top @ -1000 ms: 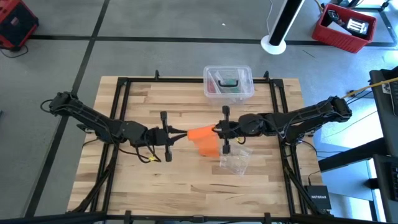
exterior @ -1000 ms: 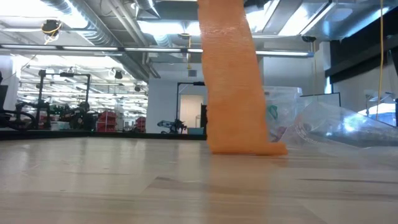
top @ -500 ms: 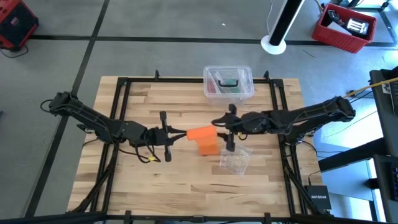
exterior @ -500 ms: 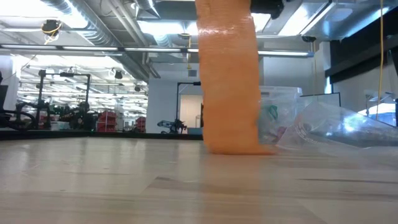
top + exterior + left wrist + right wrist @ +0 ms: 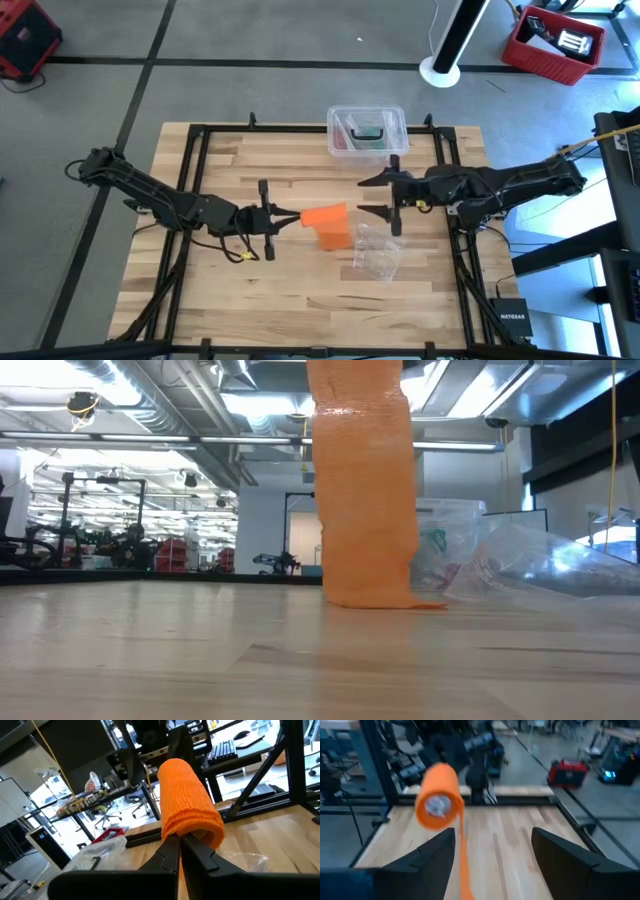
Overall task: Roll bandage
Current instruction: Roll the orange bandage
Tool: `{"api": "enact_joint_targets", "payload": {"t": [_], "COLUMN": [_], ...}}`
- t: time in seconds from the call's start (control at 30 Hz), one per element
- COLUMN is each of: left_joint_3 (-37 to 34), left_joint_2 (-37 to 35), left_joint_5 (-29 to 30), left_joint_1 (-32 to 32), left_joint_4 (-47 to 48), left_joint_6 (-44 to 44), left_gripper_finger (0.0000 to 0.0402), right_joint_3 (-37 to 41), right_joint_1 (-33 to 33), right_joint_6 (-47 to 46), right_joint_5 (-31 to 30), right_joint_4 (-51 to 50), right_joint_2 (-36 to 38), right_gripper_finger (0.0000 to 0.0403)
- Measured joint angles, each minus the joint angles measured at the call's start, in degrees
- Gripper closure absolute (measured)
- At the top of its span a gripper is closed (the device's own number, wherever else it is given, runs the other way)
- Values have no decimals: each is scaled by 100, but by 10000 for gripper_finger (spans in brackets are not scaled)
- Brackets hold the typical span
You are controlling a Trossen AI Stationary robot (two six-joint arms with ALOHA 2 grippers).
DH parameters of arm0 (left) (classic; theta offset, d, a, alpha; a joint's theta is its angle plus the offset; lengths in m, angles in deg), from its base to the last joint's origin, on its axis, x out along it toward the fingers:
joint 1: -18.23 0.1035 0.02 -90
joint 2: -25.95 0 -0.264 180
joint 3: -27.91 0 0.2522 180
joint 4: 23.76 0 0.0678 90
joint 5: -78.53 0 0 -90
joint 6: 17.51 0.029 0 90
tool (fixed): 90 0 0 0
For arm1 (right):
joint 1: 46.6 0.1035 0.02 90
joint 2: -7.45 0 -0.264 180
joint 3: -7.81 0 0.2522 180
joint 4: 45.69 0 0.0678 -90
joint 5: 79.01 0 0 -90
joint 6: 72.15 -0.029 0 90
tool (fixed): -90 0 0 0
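While hanging to the table: bandage (image 5: 327, 222) is trailing its orange tail.
Left gripper (image 5: 296, 215): is pinching the bandage roll.
Right gripper (image 5: 364, 197): is standing spread, apart from the bandage.

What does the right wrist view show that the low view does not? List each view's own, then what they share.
Only the right wrist view: the round end face of the bright orange rolled fabric bandage, the right gripper with its dark fingers spread wide and apart from the roll, and the left gripper behind the roll.

Only the low view: the bandage's loose tail reaching the wooden table, and the clear plastic box behind it.

Both: the orange bandage with a strip hanging down, and the table.
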State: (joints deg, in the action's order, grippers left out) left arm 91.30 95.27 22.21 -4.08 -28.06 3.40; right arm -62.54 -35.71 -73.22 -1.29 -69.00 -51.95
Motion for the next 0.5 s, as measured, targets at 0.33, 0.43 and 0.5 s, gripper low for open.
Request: {"api": "enact_joint_targets", "payload": {"t": [0.33, 0.43, 0.5], "left_joint_3": [0, 0, 0], "left_joint_2": [0, 0, 0], "left_joint_5": [-126, -126, -125], "left_joint_1": [-8, -8, -8], "left_joint_4": [-17, -4, 6], "left_joint_6": [-30, -59, -65], "left_gripper_finger": [402, 402, 402], "right_joint_3": [2, 0, 2], "right_joint_1": [-2, -1, 0], "right_joint_6": [437, 434, 437], "right_joint_5": [399, 540, 544], "right_joint_4": [974, 1045, 1045], "right_joint_2": [-636, -675, -687], "right_gripper_finger": [136, 136, 136]}}
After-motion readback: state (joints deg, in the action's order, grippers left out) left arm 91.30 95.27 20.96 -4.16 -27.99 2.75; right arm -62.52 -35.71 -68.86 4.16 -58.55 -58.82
